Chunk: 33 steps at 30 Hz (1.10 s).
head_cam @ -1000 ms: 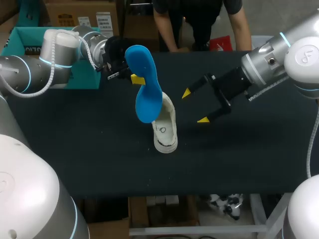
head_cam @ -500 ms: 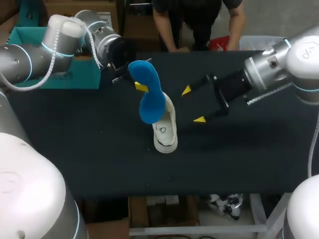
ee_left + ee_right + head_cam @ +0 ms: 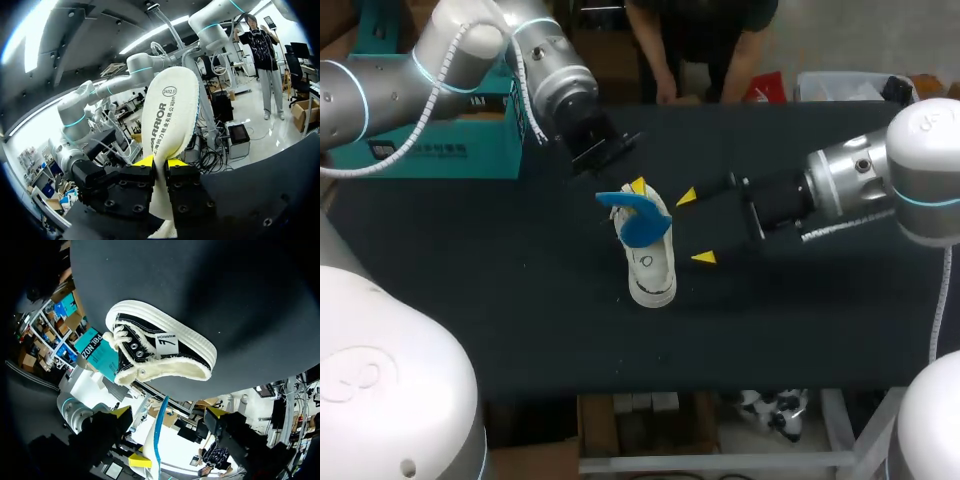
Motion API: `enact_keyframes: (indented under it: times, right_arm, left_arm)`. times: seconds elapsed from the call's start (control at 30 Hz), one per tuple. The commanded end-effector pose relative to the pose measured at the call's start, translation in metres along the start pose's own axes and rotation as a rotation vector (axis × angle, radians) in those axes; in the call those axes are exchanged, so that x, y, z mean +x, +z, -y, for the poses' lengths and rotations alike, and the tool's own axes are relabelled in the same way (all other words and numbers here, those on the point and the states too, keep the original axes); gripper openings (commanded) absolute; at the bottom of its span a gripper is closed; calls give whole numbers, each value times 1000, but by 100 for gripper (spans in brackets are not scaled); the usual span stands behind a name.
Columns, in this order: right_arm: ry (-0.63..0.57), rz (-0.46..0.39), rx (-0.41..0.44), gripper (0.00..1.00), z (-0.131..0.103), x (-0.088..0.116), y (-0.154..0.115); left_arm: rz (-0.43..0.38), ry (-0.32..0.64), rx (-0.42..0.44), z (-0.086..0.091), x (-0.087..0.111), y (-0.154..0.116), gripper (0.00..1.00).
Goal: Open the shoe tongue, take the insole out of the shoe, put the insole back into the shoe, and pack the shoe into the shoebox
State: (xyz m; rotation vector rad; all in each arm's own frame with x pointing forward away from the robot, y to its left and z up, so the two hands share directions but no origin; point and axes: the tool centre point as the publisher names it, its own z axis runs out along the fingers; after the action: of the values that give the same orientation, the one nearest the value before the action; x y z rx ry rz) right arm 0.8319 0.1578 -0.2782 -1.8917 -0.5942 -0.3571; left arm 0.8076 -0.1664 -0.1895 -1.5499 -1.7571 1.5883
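Clamping the insole (image 3: 170, 110) from two sides, the left gripper (image 3: 160, 163) has both yellow tips pressed against the narrow middle. The left wrist view shows only the pale printed top face, rising ahead of the fingers. The head view shows the opposite face, bright blue, curled over and held in the air above the shoe (image 3: 651, 268). One yellow tip is visible just beside it there.

The right gripper (image 3: 695, 228) is just beside the shoe with its fingers spread wide and nothing between them. Its wrist view adds what the others lack. It shows the insole edge-on, a thin blue line ahead of its own fingers and near the shoe's fleecy collar. It also shows the shoe's black side, white sole and knotted lace.

The shoe rests on its sole near the middle of the dark table (image 3: 520, 300). The teal shoebox (image 3: 420, 155) sits at the far left corner, well apart from the shoe.
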Motion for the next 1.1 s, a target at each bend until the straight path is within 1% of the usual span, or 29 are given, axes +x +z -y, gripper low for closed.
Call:
enact_keyframes:
  times: [0.03,0.07,0.1,0.13,0.17,0.23,0.27,0.3,0.37,0.43,0.5,0.6,0.73,0.77,0.83,0.97,1.0,1.07,1.1]
  right_arm:
    - [3,-16,29,62,-3,-2,4]
    - [4,-18,32,57,-3,-2,5]
    - [7,-18,32,55,-3,-2,6]
    - [10,-18,33,54,-3,-2,6]
    - [12,-20,36,55,-3,-2,7]
    - [16,-33,55,55,-4,-3,8]
    - [15,-42,69,49,-5,-3,9]
    - [16,-44,77,48,-5,-3,10]
    - [17,-50,89,47,-5,-4,12]
    - [18,-50,89,47,-5,-4,12]
    - [17,-54,93,47,-5,-4,11]
    - [15,-56,104,44,-5,-3,12]
    - [7,-63,114,44,-4,-3,13]
    - [7,-64,114,42,-4,-3,13]
    - [5,-65,114,36,-3,-3,13]
    - [-2,-74,122,16,-2,-5,13]
    - [-9,-83,131,14,-2,-6,13]
    - [-10,-88,130,20,-2,-6,13]
    - [-12,-90,131,21,-1,-7,13]
  left_arm:
    - [-5,50,-266,-3,0,11,0]
    - [-13,52,-257,-6,0,13,0]
    - [-17,53,-249,-8,-1,13,0]
    - [-13,62,-271,-12,-1,15,0]
    - [-9,68,-281,-15,-1,17,0]
    - [-10,73,-270,-19,-2,18,0]
    - [-3,81,-278,-21,-2,19,0]
    - [-4,81,-266,-22,-2,20,0]
    - [-2,88,-270,-26,-3,22,0]
    - [-5,89,-250,-28,-4,24,0]
    - [2,98,-262,-30,-4,27,0]
    - [20,114,-268,-31,-4,30,0]
    - [35,128,-240,-30,-5,32,0]
    - [37,130,-239,-30,-5,33,0]
    - [43,135,-232,-29,-4,35,0]
    - [47,137,-224,-30,-3,39,0]
    - [48,137,-223,-31,-2,40,0]
    - [51,137,-215,-33,-1,41,0]
    - [55,138,-214,-33,-1,42,0]
